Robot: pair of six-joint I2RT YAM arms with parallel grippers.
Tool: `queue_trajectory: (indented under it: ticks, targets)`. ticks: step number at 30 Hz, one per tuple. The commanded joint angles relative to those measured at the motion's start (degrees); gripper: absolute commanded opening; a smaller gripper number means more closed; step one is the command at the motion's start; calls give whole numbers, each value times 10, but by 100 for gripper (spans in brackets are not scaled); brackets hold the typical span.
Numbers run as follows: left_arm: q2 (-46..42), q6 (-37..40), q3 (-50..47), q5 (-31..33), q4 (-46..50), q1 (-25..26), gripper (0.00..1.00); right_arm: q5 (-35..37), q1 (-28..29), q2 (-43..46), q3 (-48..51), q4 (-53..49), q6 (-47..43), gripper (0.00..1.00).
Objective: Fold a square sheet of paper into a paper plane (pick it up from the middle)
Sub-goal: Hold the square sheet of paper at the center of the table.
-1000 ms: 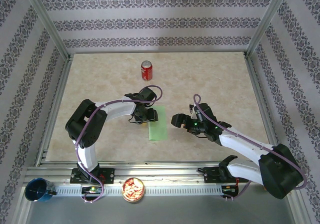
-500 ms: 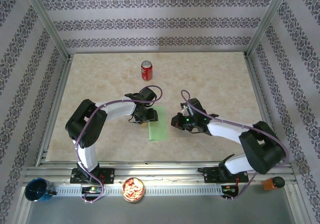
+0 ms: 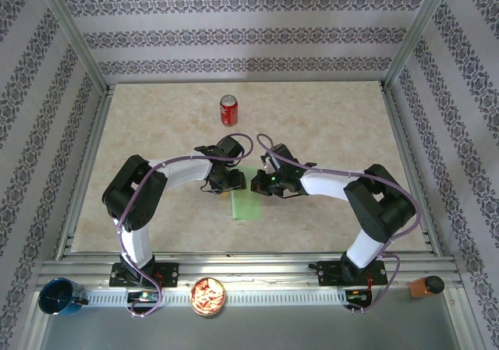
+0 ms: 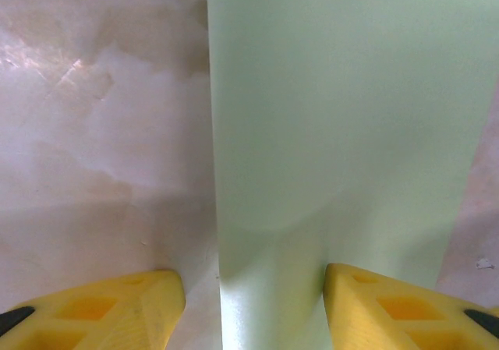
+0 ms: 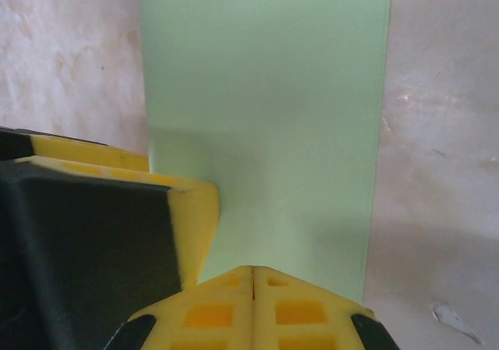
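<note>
Lab booth: aluminium frame point(image 3: 73, 30), wallpapered walls point(image 3: 234, 38)

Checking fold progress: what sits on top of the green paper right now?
The shut right gripper and one finger of the open left gripper sit over the green paper's far end. Contact beneath them is hidden.

The table point(image 3: 148, 139) has a pale, marbled beige top. A red can point(image 3: 228, 110) stands upright toward its far edge, about midway across. A light-green sheet of paper point(image 3: 248, 203), folded into a narrow strip, lies flat near the table's middle.
</note>
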State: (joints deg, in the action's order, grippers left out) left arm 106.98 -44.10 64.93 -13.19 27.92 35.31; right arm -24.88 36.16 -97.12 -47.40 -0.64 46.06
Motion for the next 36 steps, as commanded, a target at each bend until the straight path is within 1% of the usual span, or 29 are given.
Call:
queue_trajectory:
  ticks: [1, 7, 10, 15, 20, 25, 30, 34, 35, 36]
  targets:
    - [73, 8, -33, 34, -15, 4, 55, -23, 7, -22, -25, -9, -15, 0]
    - [74, 7, -34, 32, -17, 4, 55, -20, 14, -54, -51, -32, -27, 0]
    - [71, 8, -35, 33, -17, 5, 55, 0, 16, -66, -56, -63, -44, 0]
    - [68, 8, -38, 32, -19, 5, 55, 29, 17, -83, -44, -97, -64, 0]
    - [56, 3, -40, 24, -26, 5, 55, 40, 16, -89, -28, -96, -68, 0]
    - [-3, -4, -48, 19, -34, 5, 56, 35, 3, -89, -28, -100, -78, 0]
    - [-104, -5, -68, 36, -38, 2, 60, 18, -12, -86, -35, -113, -104, 0]
    - [-175, -8, -100, 27, -64, -11, 63, 14, -17, -88, -52, -141, -129, 0]
    - [-190, -11, -110, 19, -76, -16, 63, 13, -17, -89, -57, -146, -133, 0]
    - [-205, -13, -124, 6, -96, -21, 59, 12, -18, -90, -61, -152, -137, 0]
